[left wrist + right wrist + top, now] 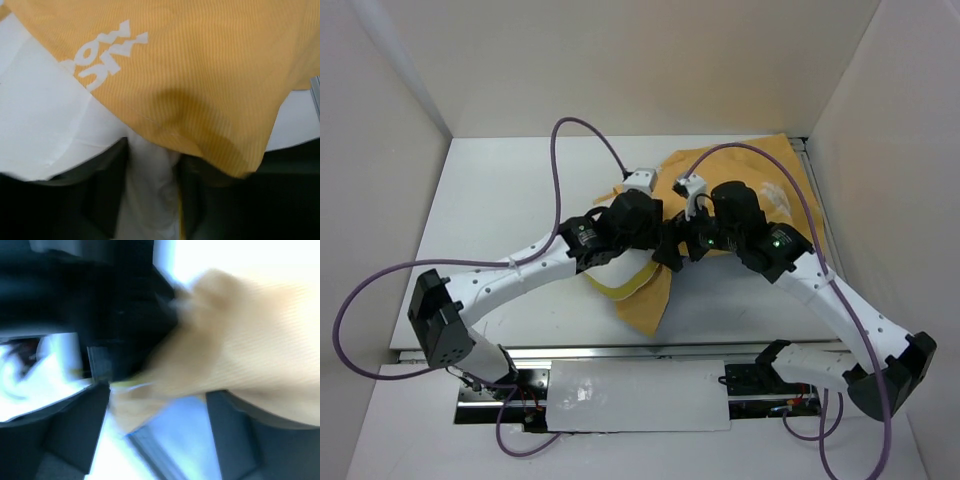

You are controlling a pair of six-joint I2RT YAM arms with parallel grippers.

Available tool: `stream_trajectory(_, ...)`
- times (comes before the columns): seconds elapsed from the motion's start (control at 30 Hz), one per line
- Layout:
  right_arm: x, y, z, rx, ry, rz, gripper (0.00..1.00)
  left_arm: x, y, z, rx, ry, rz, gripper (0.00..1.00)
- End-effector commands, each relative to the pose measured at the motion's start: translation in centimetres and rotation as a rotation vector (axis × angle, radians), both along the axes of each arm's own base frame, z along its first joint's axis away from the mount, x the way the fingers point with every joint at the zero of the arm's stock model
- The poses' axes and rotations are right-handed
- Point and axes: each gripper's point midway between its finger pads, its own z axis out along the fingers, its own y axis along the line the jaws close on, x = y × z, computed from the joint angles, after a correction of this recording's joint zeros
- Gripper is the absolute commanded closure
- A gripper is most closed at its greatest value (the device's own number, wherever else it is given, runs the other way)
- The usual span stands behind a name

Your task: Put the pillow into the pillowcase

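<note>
Nearest, the two arm bases (pixel 445 325) are seen well below the pillowcase (pixel 760 175), with a white plate (pixel 640 395) set between them at the table's edge. Bare white table (pixel 500 200) is left open to the left of the pillowcase and along its near side. To its right the cloth is brought almost up to the side wall (pixel 880 150), so little room is offered there.

The pillowcase is laid slantwise, a thin mustard-orange sheet, finely ribbed and printed with white logos. Its near corner is drooped to a soft point, and its far corner is spread flat near the back wall (pixel 640 60). At its near left edge a curled yellow strip of the pillow (pixel 620 287) is exposed beside some of its white body; the rest is hidden by cloth and arms.

Over the middle of the pillowcase the left gripper (pixel 152 157) and right gripper (pixel 157 395) are crowded close together. From the left wrist, a bunch of soft white, yellow-edged pillow fabric is seen pinched between the dark fingers (pixel 107 190), with the pillowcase hem draped over it. The right wrist view is blurred. Its jaws are seen spread wide, with orange cloth draped across one finger (pixel 250 440) and bare table visible in the gap.

Purple cables (pixel 570 140) are looped beyond the pillowcase's far left edge.
</note>
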Motion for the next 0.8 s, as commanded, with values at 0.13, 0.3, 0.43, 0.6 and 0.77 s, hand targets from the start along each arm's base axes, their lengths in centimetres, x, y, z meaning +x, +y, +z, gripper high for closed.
stream_trajectory(0.13,-5.3,0.9,7.0,0.181,-0.146,0.159,0.0,-4.1,4.6,-4.1,0.014,0.076,0.07,0.27)
stream_trajectory(0.3,-1.6,-1.6,6.8,0.156,-0.244,-0.094,0.0,-7.4,8.5,-8.0,0.097,0.219,0.144,0.23)
stream_trajectory(0.43,2.6,-1.8,4.2,0.059,-0.216,-0.262,0.0,-8.4,11.5,-9.1,0.151,0.27,0.253,0.17)
stream_trajectory(0.6,8.0,-0.2,1.1,-0.099,-0.18,-0.358,0.0,-6.1,15.9,-9.9,0.139,0.318,0.43,0.06)
stream_trajectory(0.77,14.4,2.4,-2.8,-0.234,-0.186,-0.438,0.0,-1.3,20.1,-9.7,0.024,0.326,0.537,0.0)
